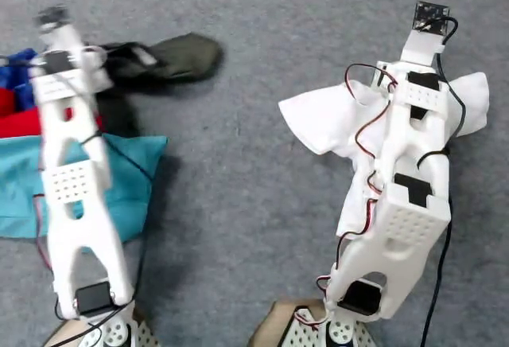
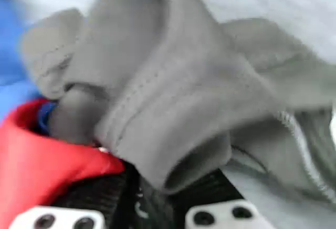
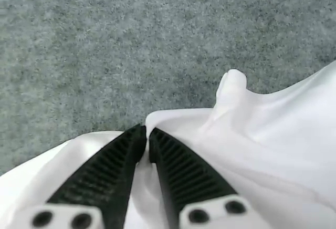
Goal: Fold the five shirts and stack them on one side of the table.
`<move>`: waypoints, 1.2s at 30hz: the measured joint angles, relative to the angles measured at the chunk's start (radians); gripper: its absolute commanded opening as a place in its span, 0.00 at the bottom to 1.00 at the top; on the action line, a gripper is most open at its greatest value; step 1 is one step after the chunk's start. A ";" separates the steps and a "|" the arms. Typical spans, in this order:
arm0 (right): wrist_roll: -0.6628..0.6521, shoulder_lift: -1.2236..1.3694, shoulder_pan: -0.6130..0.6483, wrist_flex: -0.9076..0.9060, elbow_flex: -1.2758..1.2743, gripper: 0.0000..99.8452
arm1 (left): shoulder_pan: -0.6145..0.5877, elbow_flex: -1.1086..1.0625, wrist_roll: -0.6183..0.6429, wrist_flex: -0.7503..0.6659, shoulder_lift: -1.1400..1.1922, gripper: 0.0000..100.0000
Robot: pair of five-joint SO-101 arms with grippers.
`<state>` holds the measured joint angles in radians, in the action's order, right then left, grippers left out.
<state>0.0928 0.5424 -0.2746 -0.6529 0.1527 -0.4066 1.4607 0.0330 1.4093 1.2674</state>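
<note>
My left gripper [image 2: 147, 184] is buried in the clothes pile at the table's left, and a fold of the dark grey shirt [image 2: 173, 92] is bunched between its black fingers. That shirt [image 1: 171, 56] trails to the right from the pile. A red shirt [image 2: 37, 155] and a blue shirt [image 2: 10, 55] lie beside it, with a teal shirt [image 1: 131, 180] spread under the left arm [image 1: 71, 180]. On the right, my right gripper [image 3: 147, 137] is shut on the far edge of the white shirt [image 3: 262, 150], which lies crumpled [image 1: 318, 120] under the right arm [image 1: 406, 172].
The grey carpeted table [image 1: 238, 220] runs open between the two arms and along the far edge. The red shirt [image 1: 20, 120] and blue shirt [image 1: 16, 60] reach the left border. Both arm bases stand at the near edge.
</note>
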 measured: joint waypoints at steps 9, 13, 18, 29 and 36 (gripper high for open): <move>0.000 0.000 0.000 0.000 0.000 0.00 | -0.334 0.157 -0.100 0.095 -0.071 0.02; 0.000 0.000 0.000 0.000 0.000 0.00 | -0.463 0.160 -0.100 0.095 -0.176 0.02; 0.000 0.000 0.000 0.006 0.000 0.00 | -0.542 0.160 -0.100 0.114 -0.278 0.02; -0.012 0.000 0.028 -0.020 -0.003 0.00 | -0.439 0.071 -0.173 0.342 -0.370 0.45; -0.048 -0.058 0.054 -0.296 0.063 0.00 | -0.413 -0.178 -0.302 0.342 -0.631 0.36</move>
<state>0.0453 0.4841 -0.2209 -0.9490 0.2156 -0.8193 1.2827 -0.2693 1.7515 0.6368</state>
